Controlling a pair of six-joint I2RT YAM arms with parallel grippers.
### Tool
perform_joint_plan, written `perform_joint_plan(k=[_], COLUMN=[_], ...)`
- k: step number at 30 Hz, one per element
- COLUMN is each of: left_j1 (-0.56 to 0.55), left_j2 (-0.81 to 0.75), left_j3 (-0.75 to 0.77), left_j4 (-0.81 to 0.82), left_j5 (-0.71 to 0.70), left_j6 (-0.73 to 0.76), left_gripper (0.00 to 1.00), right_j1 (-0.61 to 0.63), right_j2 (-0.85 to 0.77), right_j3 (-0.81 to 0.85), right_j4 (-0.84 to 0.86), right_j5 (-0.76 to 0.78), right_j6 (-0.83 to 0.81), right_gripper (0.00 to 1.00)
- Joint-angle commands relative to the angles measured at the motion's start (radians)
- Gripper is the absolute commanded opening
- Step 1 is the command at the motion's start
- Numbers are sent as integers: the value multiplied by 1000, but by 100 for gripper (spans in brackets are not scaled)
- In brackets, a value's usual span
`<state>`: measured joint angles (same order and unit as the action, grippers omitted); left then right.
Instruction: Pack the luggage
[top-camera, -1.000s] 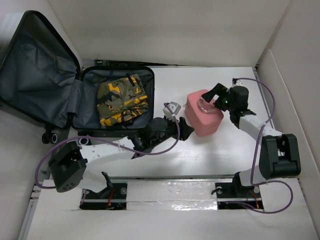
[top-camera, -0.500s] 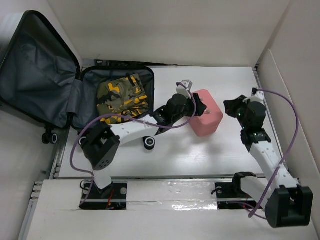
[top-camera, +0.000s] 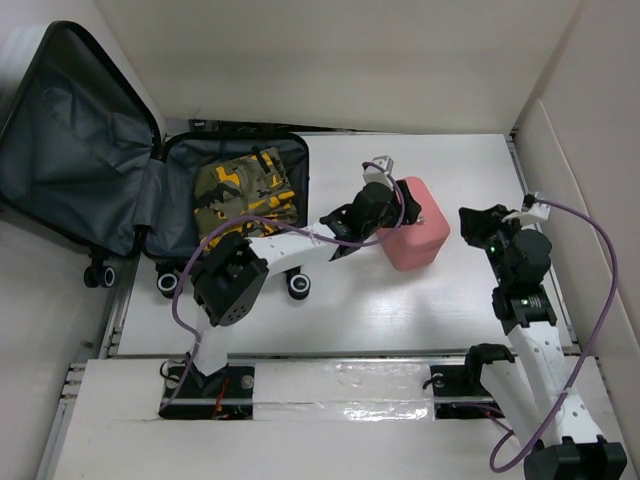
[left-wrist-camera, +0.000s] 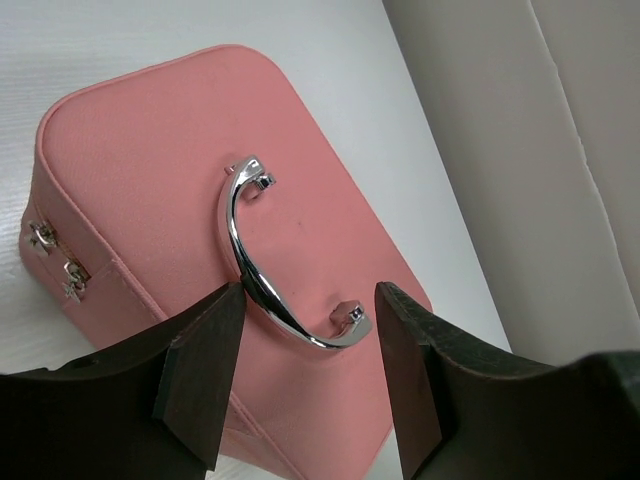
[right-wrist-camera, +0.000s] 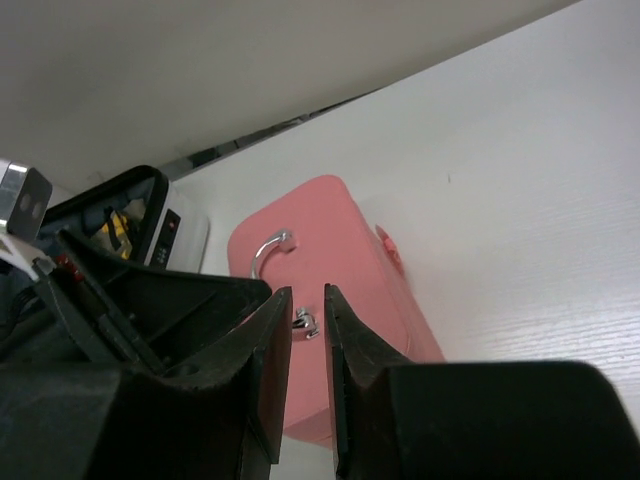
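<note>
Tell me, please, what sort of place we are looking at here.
Probably a robotics lab test cell: a white table walled by plain white panels, the left arm and right arm bolted at its near edge, and staged props, an open suitcase and a pink case.

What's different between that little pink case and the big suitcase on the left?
The luggage lies wide open, lid leaning back; the pink case is shut. The luggage shows grey lining and a camouflage cloth inside; the pink case's inside is hidden. The luggage is clearly larger than the pink case. The left claw stands open around the pink case's silver handle; no claw is at the luggage. Both are carrying cases.
</note>
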<state>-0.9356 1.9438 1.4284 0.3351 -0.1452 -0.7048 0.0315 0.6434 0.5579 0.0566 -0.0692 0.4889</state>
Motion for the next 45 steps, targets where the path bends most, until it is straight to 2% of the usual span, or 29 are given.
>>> perform_joint_plan(k=[1,12,20,25,30,35,39,45], left_j1=[-2,-20,-20,-29,-29,-29,-29,-20], left_j2=[30,14,-43,-59,-78,-48,35,57], left_j3=[44,-58,-91,-175,-261,-174,-87,-82], left_j4=[-18,151,286,360,518,438,380,395], left_j5=[-14,-111,-77,-65,-59,-41,-27,-60], left_j6=[-19,-114,-111,-128,-142,-110,-122,-142], left_gripper=[52,47,50,52,54,55,55,53], right_j1=[15,54,54,54,54,54,54,54], right_j2=[-17,-19,-14,-10,-11,-8,-11,-17], right_j3=[-3,31,17,14,4,-3,10,17], right_j4=[-8,-24,-5,-5,5,17,3,-3], right_j5=[-24,-44,-46,-50,-53,-55,-61,-69], right_j6=[-27,-35,-32,-33,-32,-29,-32,-35], right_gripper=[25,26,27,27,27,27,28,28])
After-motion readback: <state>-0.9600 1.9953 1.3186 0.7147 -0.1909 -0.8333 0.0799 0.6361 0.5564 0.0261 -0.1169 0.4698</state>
